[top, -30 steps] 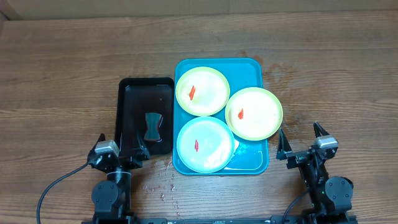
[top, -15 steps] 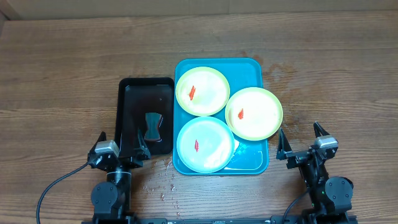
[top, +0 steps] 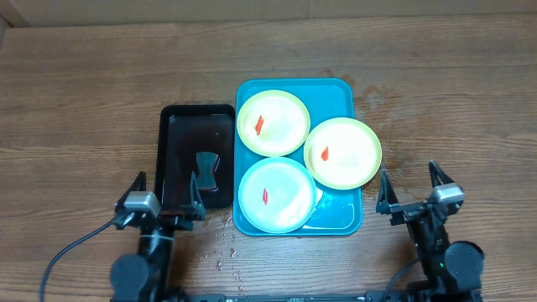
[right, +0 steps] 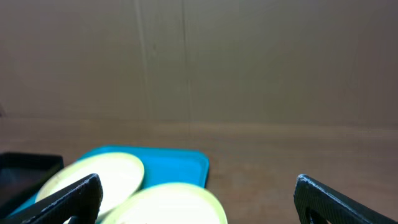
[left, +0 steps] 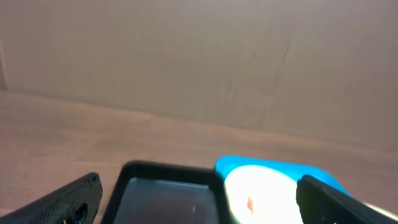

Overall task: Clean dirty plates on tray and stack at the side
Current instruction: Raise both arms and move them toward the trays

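Sitting on teal tray (top: 340,220) — three smeared plates (top: 273,122); one black tray (top: 180,143).

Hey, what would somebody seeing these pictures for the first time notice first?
A bright teal tray mid-table holds three pale plates, each with a red smear at centre: the far plate, the near plate, and the right plate overhanging the rim. Left of it lies a black tray with a small dark object.

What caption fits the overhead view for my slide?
Three red-smeared plates on the teal tray, black tray beside it; left end effector and right end effector open and empty.
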Motion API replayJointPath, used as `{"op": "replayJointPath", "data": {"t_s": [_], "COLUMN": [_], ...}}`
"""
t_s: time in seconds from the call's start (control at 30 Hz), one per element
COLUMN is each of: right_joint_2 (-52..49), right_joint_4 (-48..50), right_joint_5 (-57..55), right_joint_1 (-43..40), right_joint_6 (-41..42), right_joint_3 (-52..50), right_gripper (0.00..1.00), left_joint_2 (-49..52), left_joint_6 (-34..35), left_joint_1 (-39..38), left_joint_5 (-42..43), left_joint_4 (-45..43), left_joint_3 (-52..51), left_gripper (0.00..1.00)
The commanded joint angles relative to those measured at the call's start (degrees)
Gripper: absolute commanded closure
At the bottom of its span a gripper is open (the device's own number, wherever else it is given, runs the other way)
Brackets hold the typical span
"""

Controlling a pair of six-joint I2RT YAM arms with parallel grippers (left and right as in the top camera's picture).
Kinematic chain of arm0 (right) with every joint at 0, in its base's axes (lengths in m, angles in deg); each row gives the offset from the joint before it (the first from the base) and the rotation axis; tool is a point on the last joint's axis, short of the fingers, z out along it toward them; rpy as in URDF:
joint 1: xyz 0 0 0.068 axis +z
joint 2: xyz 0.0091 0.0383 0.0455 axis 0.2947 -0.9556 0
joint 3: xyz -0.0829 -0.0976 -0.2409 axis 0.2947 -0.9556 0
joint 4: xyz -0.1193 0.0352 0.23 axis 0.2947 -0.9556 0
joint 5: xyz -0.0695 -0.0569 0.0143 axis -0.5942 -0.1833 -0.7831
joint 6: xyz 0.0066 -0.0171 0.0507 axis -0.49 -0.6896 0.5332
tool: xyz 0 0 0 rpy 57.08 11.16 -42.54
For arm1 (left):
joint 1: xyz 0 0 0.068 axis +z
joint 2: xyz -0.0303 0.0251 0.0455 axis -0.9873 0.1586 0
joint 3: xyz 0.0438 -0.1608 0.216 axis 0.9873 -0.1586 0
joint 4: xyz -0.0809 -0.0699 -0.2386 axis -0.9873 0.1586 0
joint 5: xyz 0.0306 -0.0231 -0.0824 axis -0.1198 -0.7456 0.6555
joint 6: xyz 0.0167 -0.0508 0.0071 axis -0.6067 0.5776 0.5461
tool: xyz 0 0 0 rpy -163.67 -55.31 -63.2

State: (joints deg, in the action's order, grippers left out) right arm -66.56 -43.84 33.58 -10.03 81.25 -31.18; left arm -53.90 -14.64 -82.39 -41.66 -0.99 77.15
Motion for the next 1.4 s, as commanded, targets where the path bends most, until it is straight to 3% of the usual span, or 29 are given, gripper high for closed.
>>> {"op": "replayJointPath", "data": {"t_s": [0.0, 0.2, 0.47, 0.6, 0.8, 1.03, 1.3, 1.33, 1.37], "right_joint_2": [-0.2, -7.5, -27.8, -40.8, -54.4, -66.7, -76.4, -78.2, -79.2], "right_joint_4": [0.9, -3.7, -22.7, -38.3, -52.2, -60.5, -64.8, -64.8, -64.8], "right_joint_5": [-0.1, -2.2, -2.1, -2.1, 1.4, 12.9, 18.8, 19.4, 19.3], "right_joint_1": [-0.2, -0.2, -0.2, -0.2, -0.2, -0.2, -0.2, -0.2, -0.2], "right_joint_6": [3.3, 3.5, 3.4, 3.4, 3.5, 3.5, 3.4, 3.4, 3.4], "right_joint_3": [8.8, 23.7, 50.9, 67.9, 81.6, 84.8, 84.8, 84.8, 84.8], "right_gripper": [0.0, 0.0, 0.0, 0.0, 0.0, 0.0, 0.0, 0.08, 0.22], "left_joint_2": [0.9, 9.0, 27.8, 42.1, 58.1, 71.7, 81.6, 83.5, 84.5], "left_joint_6": [-1.1, -1.1, -1.1, -1.3, -3.8, -3.9, -3.2, -3.3, -3.3], "left_joint_1": [-0.5, -0.5, -0.5, -0.5, -0.5, -0.5, -0.5, -0.5, -0.5], "left_joint_5": [2.3, 2.6, 6.6, 7.3, 10.9, 11.6, 17.2, 17.1, 17.0], "left_joint_4": [4.7, 13.6, 29.2, 45.9, 63.6, 77.3, 81.3, 82.3, 82.7], "left_joint_3": [13.2, 31.5, 58.5, 76.4, 92.4, 97.1, 97.1, 97.1, 97.1], "left_gripper": [0.0, 0.0, 0.0, 0.0, 0.0, 0.0, 0.0, 0.09, 0.28]}}
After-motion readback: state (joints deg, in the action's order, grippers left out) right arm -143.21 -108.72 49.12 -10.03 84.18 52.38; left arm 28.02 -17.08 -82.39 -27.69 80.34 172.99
